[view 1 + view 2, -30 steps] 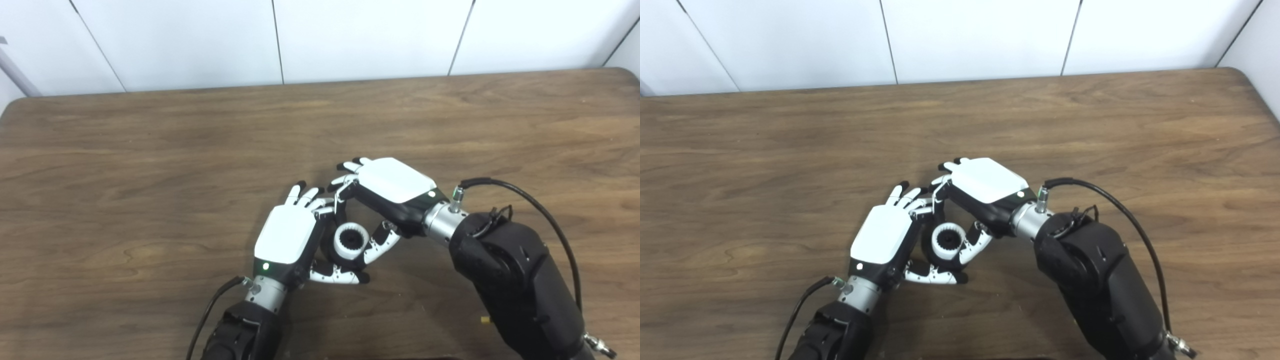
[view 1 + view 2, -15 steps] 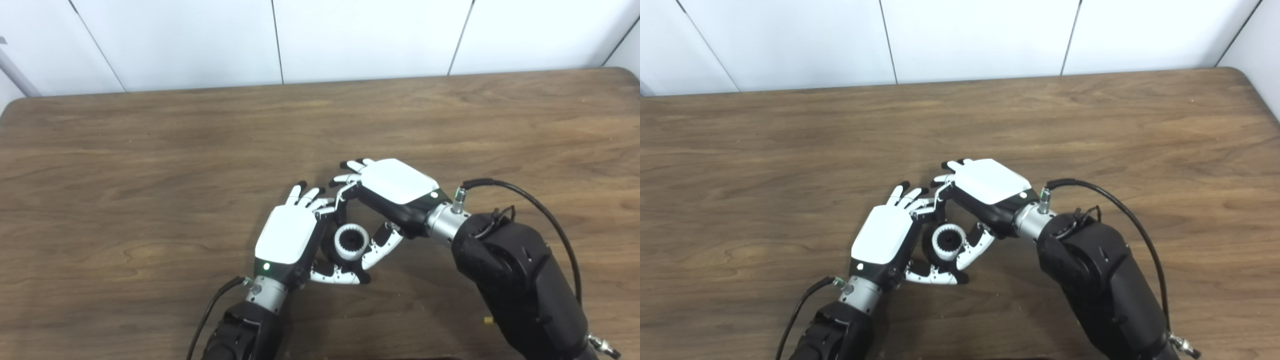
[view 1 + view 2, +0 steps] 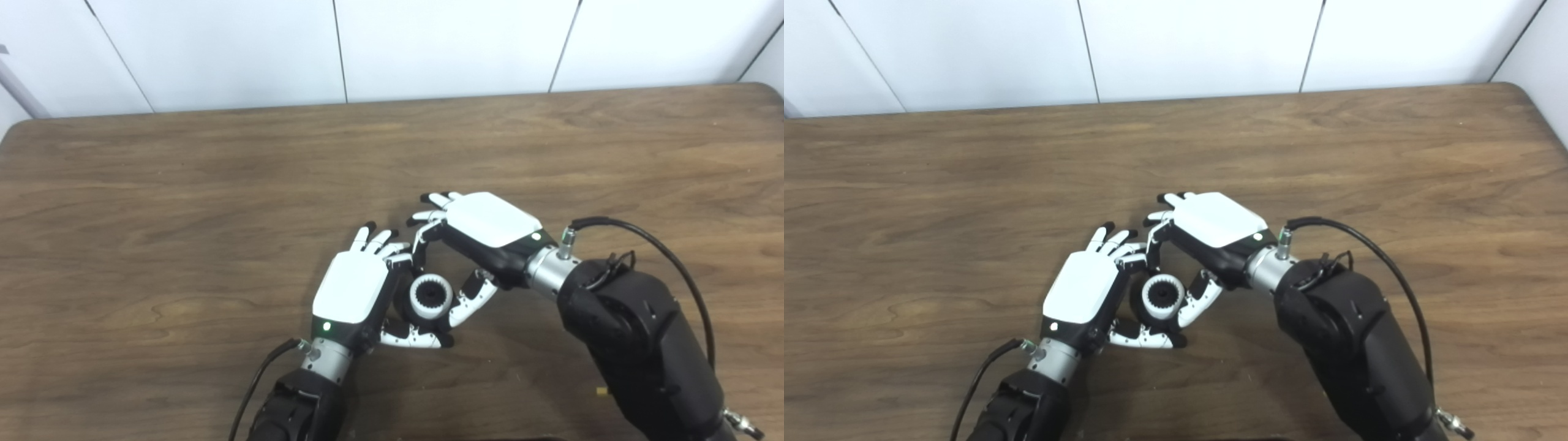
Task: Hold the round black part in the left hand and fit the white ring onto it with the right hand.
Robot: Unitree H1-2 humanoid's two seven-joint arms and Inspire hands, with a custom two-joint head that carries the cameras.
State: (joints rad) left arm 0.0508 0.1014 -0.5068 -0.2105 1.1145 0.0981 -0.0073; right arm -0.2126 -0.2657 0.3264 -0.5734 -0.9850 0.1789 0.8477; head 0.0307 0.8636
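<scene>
White ring (image 3: 430,296), toothed inside, sits on the round black part (image 3: 405,300) just below frame centre; both look small, light, rigid plastic, likely slick, so I'd pinch the ring by its outer rim, not the teeth. My left hand (image 3: 355,291) is curled around the black part, thumb under it, and my right hand (image 3: 484,229) is loosely spread, thumb beside the ring; contact I can't tell. Table (image 3: 184,184) is bare wood all round, edges far off, plenty of room.
</scene>
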